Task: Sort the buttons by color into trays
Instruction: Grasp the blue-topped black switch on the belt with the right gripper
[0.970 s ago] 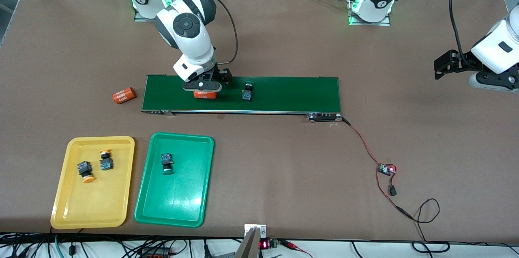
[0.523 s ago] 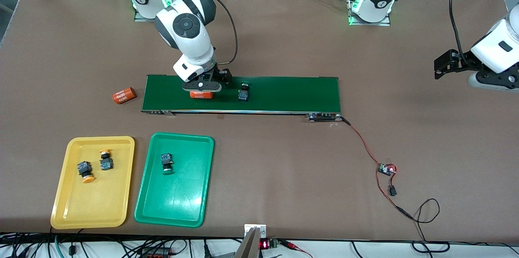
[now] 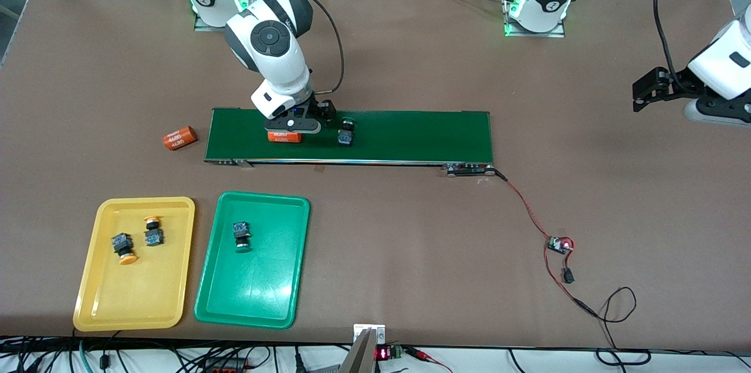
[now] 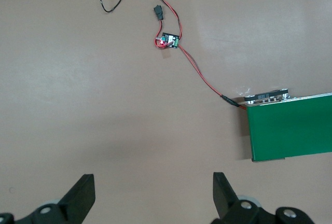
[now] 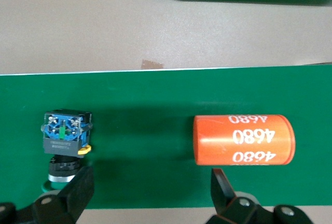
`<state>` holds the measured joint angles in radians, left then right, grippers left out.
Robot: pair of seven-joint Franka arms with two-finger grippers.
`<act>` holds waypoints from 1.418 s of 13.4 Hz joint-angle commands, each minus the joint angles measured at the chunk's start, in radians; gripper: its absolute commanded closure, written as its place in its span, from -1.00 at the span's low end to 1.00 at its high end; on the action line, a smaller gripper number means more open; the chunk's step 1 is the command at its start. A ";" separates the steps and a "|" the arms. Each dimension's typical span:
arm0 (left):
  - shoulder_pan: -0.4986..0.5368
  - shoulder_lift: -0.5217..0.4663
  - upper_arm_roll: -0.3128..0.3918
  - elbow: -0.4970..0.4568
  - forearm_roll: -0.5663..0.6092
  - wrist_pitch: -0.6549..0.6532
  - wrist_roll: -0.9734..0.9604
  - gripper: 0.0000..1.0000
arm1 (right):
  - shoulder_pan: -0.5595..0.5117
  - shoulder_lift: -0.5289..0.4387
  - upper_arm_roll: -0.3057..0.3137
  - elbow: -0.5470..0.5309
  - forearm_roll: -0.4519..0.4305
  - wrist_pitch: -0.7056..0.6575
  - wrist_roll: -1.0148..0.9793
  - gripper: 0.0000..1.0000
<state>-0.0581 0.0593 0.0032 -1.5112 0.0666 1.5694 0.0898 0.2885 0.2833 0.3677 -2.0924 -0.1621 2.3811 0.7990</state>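
A green button (image 3: 345, 132) lies on the dark-green conveyor belt (image 3: 410, 135), next to an orange cylinder (image 3: 284, 137). My right gripper (image 3: 293, 125) hangs open over the belt, above the cylinder. In the right wrist view its fingers (image 5: 78, 192) straddle the gap between the button (image 5: 63, 142) and the cylinder (image 5: 241, 140), holding nothing. The yellow tray (image 3: 100, 297) holds two yellow buttons (image 3: 124, 246) (image 3: 154, 233). The green tray (image 3: 258, 297) holds one green button (image 3: 241, 236). My left gripper (image 3: 713, 116) waits open over bare table at the left arm's end (image 4: 153, 193).
A second orange cylinder (image 3: 179, 138) lies on the table just off the belt's end, toward the right arm's end. A small circuit board (image 3: 559, 245) with red wires runs from the belt's other end (image 4: 167, 41). Both trays sit nearer the front camera than the belt.
The green button and the orange cylinder have ridden the belt toward the right arm's end. The right gripper stays in place. The left gripper has shifted slightly.
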 commanded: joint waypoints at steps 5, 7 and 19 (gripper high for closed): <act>0.003 -0.009 0.001 0.009 -0.008 -0.009 0.007 -1.00 | -0.002 0.072 0.011 0.069 -0.030 0.041 0.019 -1.00; 0.004 -0.009 0.003 0.008 -0.008 -0.009 0.007 -1.00 | 0.000 0.089 0.011 0.069 -0.039 0.059 0.020 -1.00; 0.004 -0.009 0.001 0.005 -0.007 -0.009 0.007 -1.00 | 0.000 0.142 0.011 0.058 -0.053 0.087 0.019 -1.00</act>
<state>-0.0568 0.0560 0.0037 -1.5112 0.0666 1.5693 0.0898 0.2910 0.3989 0.3695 -2.0400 -0.1940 2.4561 0.7996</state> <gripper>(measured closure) 0.000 0.000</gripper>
